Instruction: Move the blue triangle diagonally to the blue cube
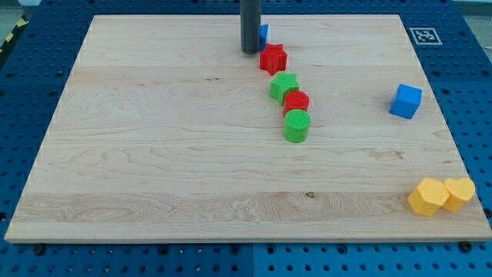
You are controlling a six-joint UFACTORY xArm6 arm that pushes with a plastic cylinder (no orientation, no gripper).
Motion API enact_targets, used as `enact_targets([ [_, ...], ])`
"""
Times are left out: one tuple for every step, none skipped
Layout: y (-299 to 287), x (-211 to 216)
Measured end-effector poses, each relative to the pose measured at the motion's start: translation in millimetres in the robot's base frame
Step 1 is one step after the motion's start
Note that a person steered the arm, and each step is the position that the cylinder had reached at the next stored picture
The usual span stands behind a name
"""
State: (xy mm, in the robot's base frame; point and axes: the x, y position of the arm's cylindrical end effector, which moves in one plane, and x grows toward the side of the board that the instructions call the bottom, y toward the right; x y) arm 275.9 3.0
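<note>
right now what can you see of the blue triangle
Only a sliver of the blue triangle shows, near the view's top edge of the board. The rod hides most of it, so its shape cannot be confirmed. My tip sits right at its left side. The red star lies just below it, close or touching.

The straight dark rod was held upright near the middle of the wooden board's top edge, my tip (250, 51) lowered onto the surface.
</note>
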Motion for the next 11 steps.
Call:
enact_targets([
  [-19.6,-3.3],
  [-51.5,-23.6],
  [-21.3,-20.6],
  [47.3,11.3],
  [77.1,18.4],
  [24.5,16.9],
  [-35.6,-0.7],
  [-47.6,-26.9],
  [-9.6,-26.4],
  [44.1,-21.0],
  [25.2,-36.4],
])
